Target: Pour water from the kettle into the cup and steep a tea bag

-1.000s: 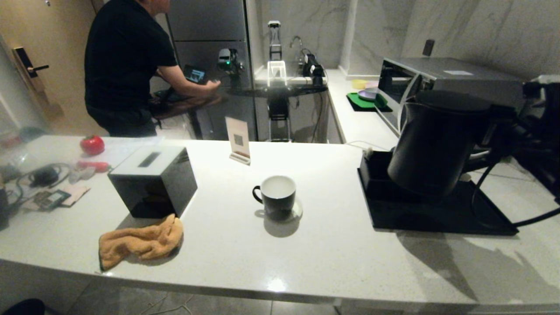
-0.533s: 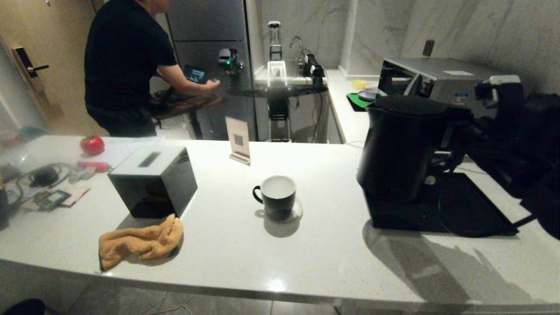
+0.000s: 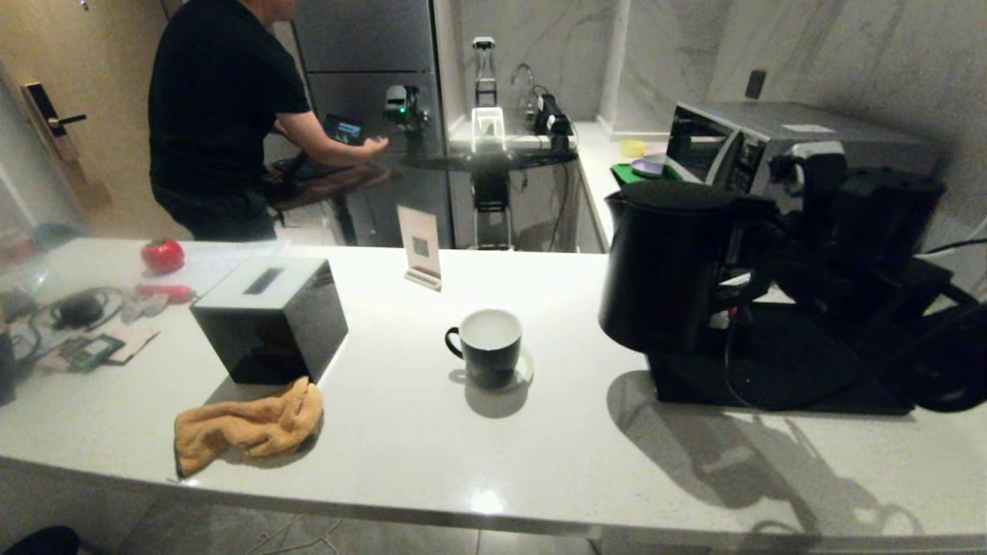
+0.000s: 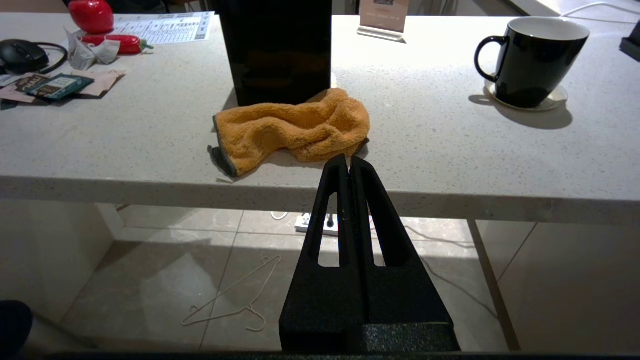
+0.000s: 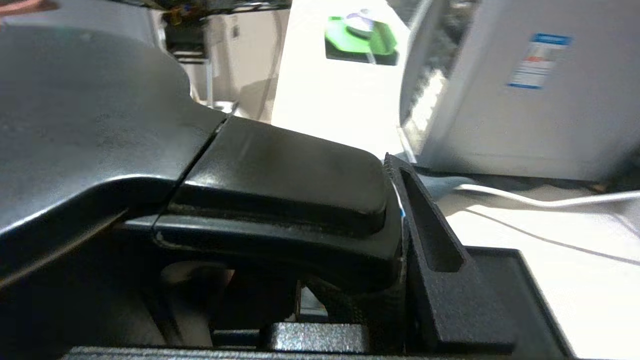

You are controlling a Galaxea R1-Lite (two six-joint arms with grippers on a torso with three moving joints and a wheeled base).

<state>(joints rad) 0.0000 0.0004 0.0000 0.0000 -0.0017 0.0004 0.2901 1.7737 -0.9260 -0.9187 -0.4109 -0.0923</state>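
Your head view is dim, lit from above — the kettle (image 3: 667, 270) and cup (image 3: 487, 345) throw soft shadows toward you on the counter (image 3: 540, 447), with glare near its front edge. Close up, the kettle handle (image 5: 280, 200) blurs.

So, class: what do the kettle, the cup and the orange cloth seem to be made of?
Kettle: probably matte black plastic or coated metal; dull surface, soft sheen on the lid.
Cup: likely glazed ceramic; glossy black outside, white inside.
Orange cloth: looks like terry or microfibre; fuzzy, crumpled folds.
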